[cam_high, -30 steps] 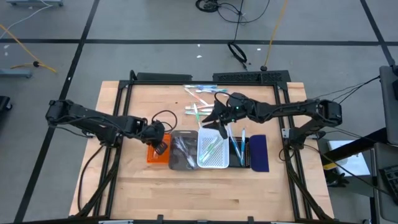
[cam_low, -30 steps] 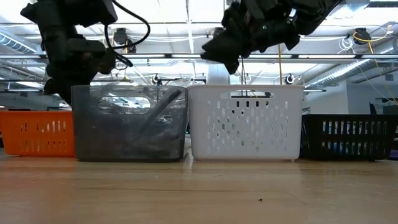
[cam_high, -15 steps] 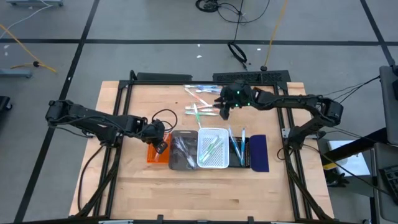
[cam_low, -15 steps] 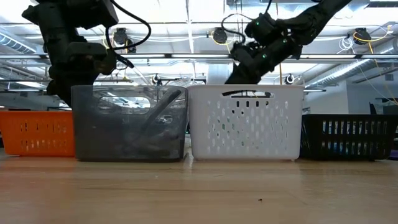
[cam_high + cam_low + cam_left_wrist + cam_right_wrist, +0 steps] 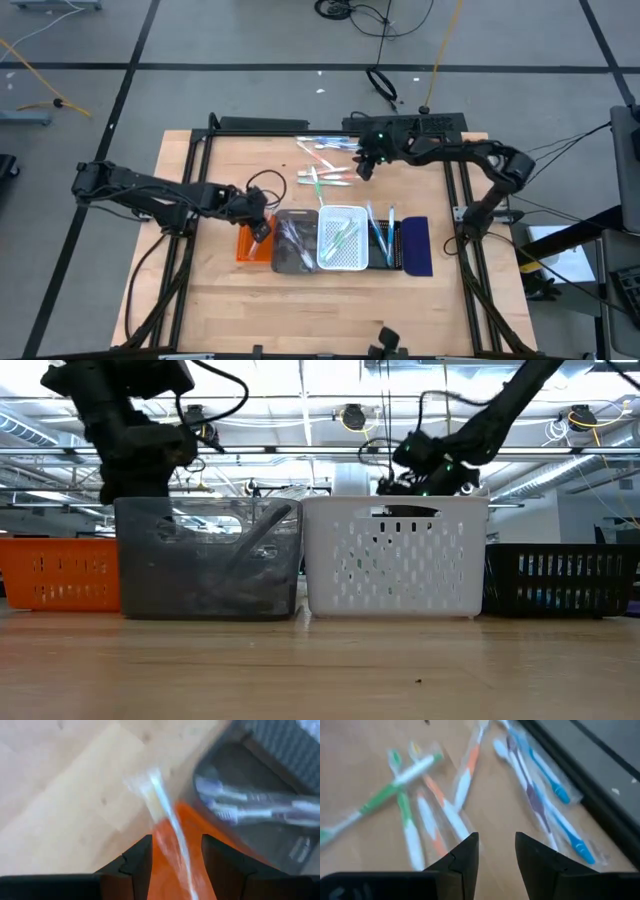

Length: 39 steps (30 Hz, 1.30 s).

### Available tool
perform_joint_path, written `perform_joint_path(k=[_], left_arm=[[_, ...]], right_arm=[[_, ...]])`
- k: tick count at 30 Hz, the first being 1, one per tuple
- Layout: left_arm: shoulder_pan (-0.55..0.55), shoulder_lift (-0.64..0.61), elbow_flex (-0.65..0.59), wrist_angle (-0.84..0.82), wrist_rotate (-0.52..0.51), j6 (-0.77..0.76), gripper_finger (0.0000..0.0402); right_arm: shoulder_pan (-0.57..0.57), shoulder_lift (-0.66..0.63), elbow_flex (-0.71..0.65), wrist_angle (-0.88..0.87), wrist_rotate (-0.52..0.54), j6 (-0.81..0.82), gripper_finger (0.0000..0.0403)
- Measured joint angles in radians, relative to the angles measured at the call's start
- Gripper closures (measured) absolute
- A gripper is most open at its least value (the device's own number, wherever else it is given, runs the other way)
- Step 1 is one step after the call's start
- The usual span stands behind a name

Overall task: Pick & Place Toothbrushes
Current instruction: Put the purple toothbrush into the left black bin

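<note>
We find the right gripper (image 5: 364, 167) near the table's (image 5: 200, 300) far edge, its fingers (image 5: 462, 860) parted narrowly and holding nothing. The loose toothbrushes (image 5: 445, 795) lie scattered on bare wood just ahead of those fingers: green-and-white ones to one side, orange-and-white ones in the middle, blue and purple ones closest to the dark frame rail (image 5: 600, 815). Several cross or touch one another, and most appear to sit in clear wrappers. Little open wood remains between the blue ones and the rail.

The left gripper (image 5: 258, 226) hangs over the orange tray (image 5: 244, 246). Between its fingers (image 5: 135, 862) we see a clear, pale-blue toothbrush (image 5: 167, 825), head pointing away; the fingers stand narrowly apart on either side of it, and we cannot tell whether they grip it. Beyond those fingertips the grey tray (image 5: 295, 240) holds more toothbrushes. The white tray (image 5: 342, 240), black tray (image 5: 381, 241) and navy tray (image 5: 416, 245) complete the row, each touching the next. Open wood lies between the row and the near edge.
</note>
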Motion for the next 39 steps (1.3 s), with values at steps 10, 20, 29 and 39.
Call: perform_joint_path(k=[10,20,29,39], left_arm=[[0.075,-0.009,0.015,0.089,-0.017,0.132,0.0231],[0.109,-0.009,0.015,0.118,-0.017,0.184,0.0231],[0.109,-0.009,0.015,0.121,-0.017,0.217,0.0231],[0.109,-0.009,0.015,0.123,-0.016,0.216,0.0231]], right_arm=[[-0.023,0.173,0.152,-0.160,0.131,-0.121,0.0284],[-0.014,0.219,0.184,-0.179,0.185,-0.152,0.0284],[0.003,0.168,0.184,-0.183,0.252,-0.198,0.0284],[-0.010,0.230,0.184,-0.167,0.260,-0.222,0.0284]])
